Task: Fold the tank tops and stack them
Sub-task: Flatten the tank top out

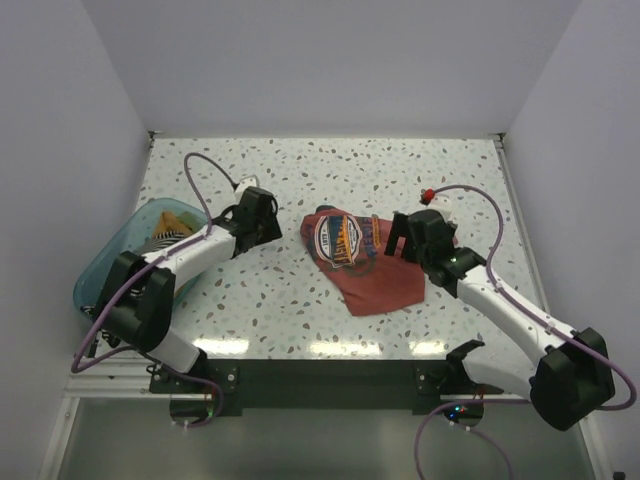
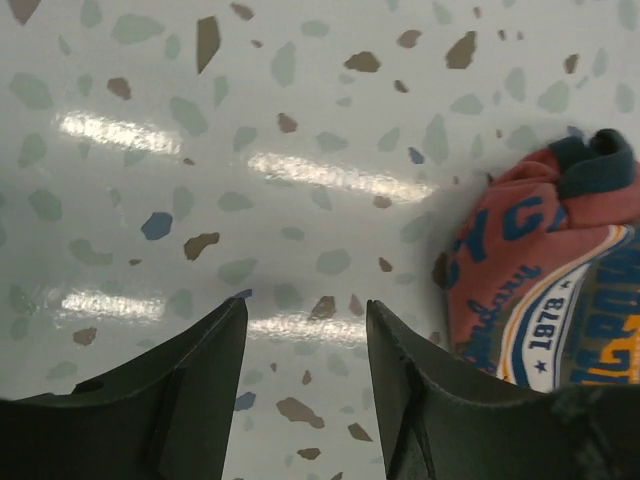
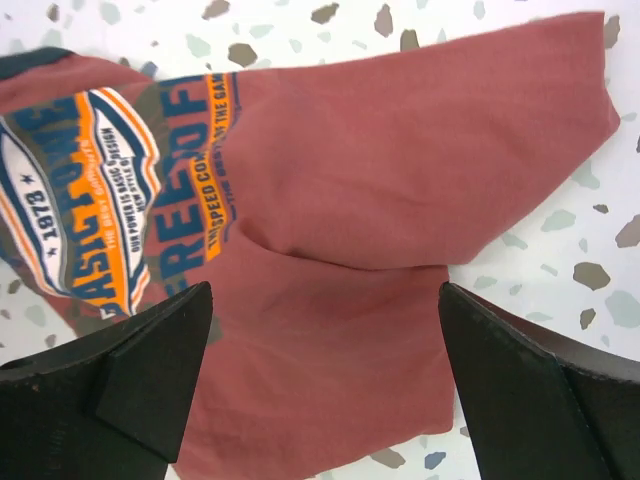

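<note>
A rust-red tank top (image 1: 372, 262) with navy trim and a blue, white and orange graphic lies folded near the table's middle, also seen in the right wrist view (image 3: 380, 200) and at the right edge of the left wrist view (image 2: 545, 290). My left gripper (image 1: 272, 222) is open just left of the top, over bare table (image 2: 305, 305). My right gripper (image 1: 400, 238) is wide open above the top's right part (image 3: 325, 290), nothing between its fingers. More tank tops, striped (image 1: 170, 233) and mustard-orange (image 1: 185, 216), lie in the bin.
A translucent teal plastic bin (image 1: 105, 270) stands at the table's left edge, beside the left arm. White walls close in the table on the left, back and right. Cables loop above both arms.
</note>
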### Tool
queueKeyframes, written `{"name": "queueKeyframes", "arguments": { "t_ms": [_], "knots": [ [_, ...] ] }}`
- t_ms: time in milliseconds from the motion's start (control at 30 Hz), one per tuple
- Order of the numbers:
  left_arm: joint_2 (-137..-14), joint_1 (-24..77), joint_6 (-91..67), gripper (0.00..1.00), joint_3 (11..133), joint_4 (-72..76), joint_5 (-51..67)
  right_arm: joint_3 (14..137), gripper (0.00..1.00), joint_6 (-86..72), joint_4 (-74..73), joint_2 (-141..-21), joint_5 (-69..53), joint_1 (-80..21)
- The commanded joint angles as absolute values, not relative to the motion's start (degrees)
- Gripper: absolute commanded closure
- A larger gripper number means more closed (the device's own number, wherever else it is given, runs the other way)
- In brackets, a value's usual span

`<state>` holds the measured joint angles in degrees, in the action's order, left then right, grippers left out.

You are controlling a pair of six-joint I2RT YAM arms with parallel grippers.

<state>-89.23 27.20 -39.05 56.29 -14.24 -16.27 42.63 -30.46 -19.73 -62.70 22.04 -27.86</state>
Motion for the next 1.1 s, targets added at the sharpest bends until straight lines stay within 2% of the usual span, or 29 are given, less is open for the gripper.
{"name": "queueKeyframes", "arguments": {
  "t_ms": [0,167,300,600,833,967,1067],
  "knots": [
    [-85.61,24.09,-45.17,0.45,50.65,-8.79,-17.92,41.4,0.02,-32.17,-18.98,-65.03,24.78,-27.86],
    [-83.41,20.84,-46.41,0.46,46.24,-8.44,-22.49,40.43,0.02,-33.57,-18.11,-69.6,25.14,-27.16],
    [-82.97,18.11,-46.06,0.46,44.13,-8.0,-23.11,40.17,0.04,-33.49,-16.8,-73.03,20.68,-26.63],
    [-82.27,13.63,-44.39,0.46,43.77,-8.26,-24.52,32.44,0.09,-35.24,-13.98,-70.41,11.08,-28.21],
    [-81.83,12.3,-43.86,0.46,43.94,-7.56,-23.64,28.48,0.09,-38.93,-10.38,-66.09,7.04,-34.97],
    [-82.44,12.13,-43.33,0.46,44.38,-7.12,-22.59,29.35,0.12,-42.62,-2.05,-72.05,4.49,-39.45],
    [-82.53,11.95,-43.24,0.46,44.73,-7.29,-22.41,32.41,0.16,-46.66,5.32,-81.1,3.25,-41.83]
  ]
}}
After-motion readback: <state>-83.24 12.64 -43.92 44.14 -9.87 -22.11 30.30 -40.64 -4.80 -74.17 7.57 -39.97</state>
